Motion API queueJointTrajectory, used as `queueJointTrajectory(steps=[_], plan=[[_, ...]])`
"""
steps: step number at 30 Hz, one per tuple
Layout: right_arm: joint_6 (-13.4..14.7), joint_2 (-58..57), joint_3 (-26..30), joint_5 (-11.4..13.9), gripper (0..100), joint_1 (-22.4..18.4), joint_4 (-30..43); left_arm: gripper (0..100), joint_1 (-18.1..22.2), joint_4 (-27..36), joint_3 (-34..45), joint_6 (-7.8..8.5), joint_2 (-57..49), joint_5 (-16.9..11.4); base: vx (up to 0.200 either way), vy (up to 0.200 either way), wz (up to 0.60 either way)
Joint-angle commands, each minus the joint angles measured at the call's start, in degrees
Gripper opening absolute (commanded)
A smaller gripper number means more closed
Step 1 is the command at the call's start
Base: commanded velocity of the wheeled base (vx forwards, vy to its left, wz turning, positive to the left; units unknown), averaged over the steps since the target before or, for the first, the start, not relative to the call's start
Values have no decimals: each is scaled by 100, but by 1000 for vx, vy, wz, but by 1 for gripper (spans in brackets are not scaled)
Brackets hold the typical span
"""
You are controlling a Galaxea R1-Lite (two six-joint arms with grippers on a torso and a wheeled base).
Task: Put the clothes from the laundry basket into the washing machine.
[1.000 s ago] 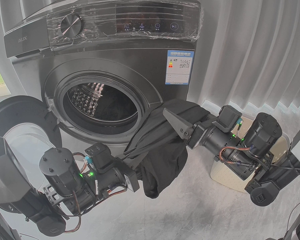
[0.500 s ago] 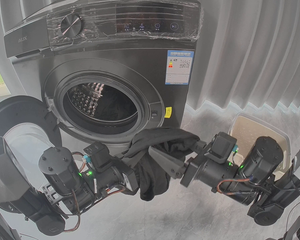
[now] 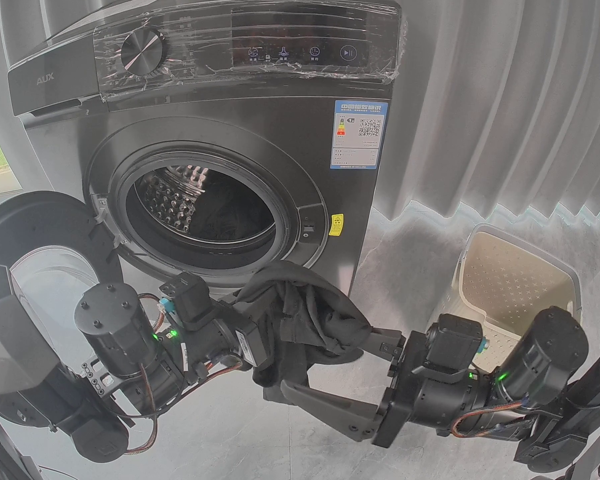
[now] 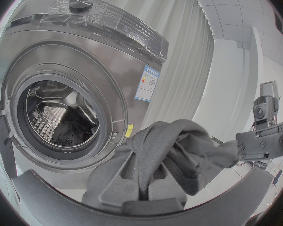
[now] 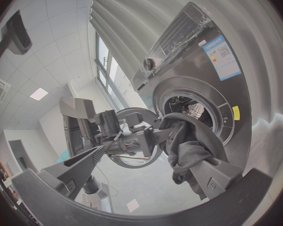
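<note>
A black garment (image 3: 300, 315) hangs bunched in front of the washing machine (image 3: 233, 115), below its open porthole (image 3: 203, 208). My left gripper (image 3: 273, 341) is shut on the garment (image 4: 166, 151), and cloth wraps its fingers (image 4: 116, 185). My right gripper (image 3: 323, 368) stands open just below and right of the garment. One edge of the cloth (image 5: 188, 151) lies over its upper finger (image 5: 215, 174); the other finger (image 5: 78, 165) is bare. Dark clothes (image 4: 69, 132) lie inside the drum. The cream laundry basket (image 3: 520, 281) stands on the floor at the right, its visible inside bare.
The round machine door (image 3: 40, 235) is swung open to the left, close to my left arm. White curtains (image 3: 513, 88) hang behind and to the right. Bare grey floor (image 3: 247, 435) lies between the arms and the machine.
My right arm has drawn back from the garment, uncovering the basket. The garment now hangs bunched from my left gripper, which has barely moved.
</note>
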Motion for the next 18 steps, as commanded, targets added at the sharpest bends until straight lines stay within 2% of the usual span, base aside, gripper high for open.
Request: queueJointTrajectory(steps=[1,3,5,6,7,15,18], plan=[[15,-402,75,201,100,41,-4,0,101,-1,-46,-2,17,0,0,0,0],[32,-517,154,280,100,50,5,0,136,-1,-81,-2,17,0,0,0,0],[120,-701,304,526,100,138,-4,0,180,-1,-98,-11,17,0,0,0,0],[120,-701,304,526,100,138,-4,0,180,-1,-98,-11,17,0,0,0,0],[243,-807,409,650,100,199,-4,0,189,-1,-98,-11,17,0,0,0,0],[252,-886,409,685,100,120,-4,0,294,-1,-186,-20,-9,9,0,0,0],[191,-851,409,650,100,-126,14,0,294,-1,-186,-20,-27,9,0,0,0]])
